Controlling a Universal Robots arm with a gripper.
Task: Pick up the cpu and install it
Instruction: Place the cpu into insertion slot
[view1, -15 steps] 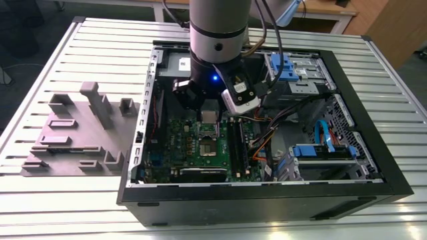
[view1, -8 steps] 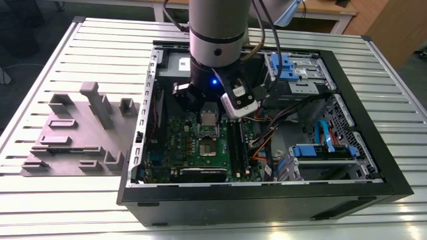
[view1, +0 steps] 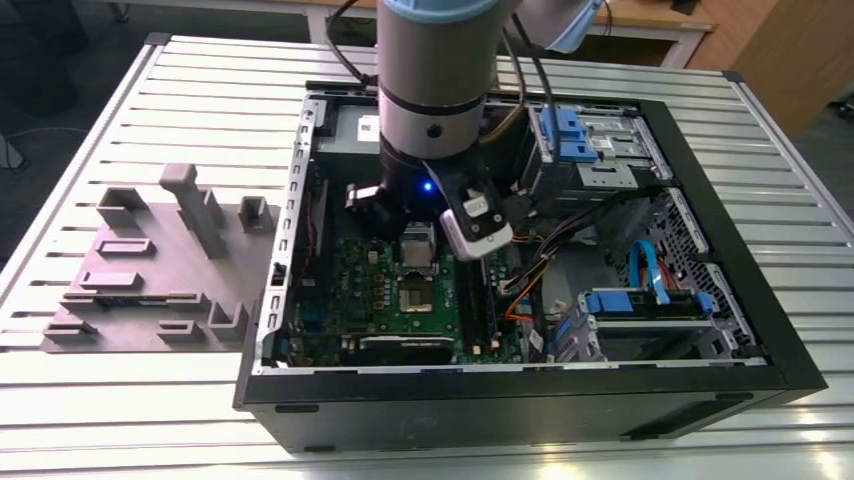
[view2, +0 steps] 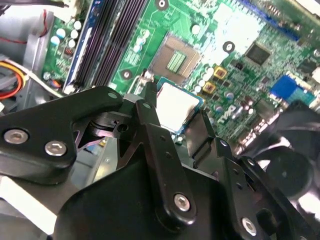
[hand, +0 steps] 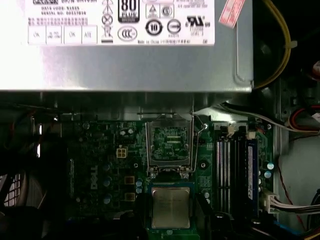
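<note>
The cpu (view2: 176, 106), a small square chip with a pale silver top and a green edge, sits between my black fingers (view2: 149, 100), held just above the green motherboard (view2: 240, 75). My gripper (view2: 176, 107) is shut on it. In the first wrist view the cpu (hand: 171, 207) hangs beside the open socket (hand: 170, 142), whose metal frame is lifted. The second wrist view shows the bare socket (view2: 176, 60) just beyond the chip. In the exterior view my gripper (view1: 418, 240) hangs low inside the open computer case (view1: 534, 385), over the motherboard (view1: 380, 290) and close to the socket (view1: 418, 298).
A big grey power supply (hand: 125, 65) with a white label borders the socket side of the board. Black memory slots (hand: 232, 160) run beside the socket. Drive cages with blue latches (view1: 581, 140) and loose cables (view1: 534, 285) fill the case towards the exterior view's right. A grey fixture (view1: 160, 260) stands on the slatted table outside the case.
</note>
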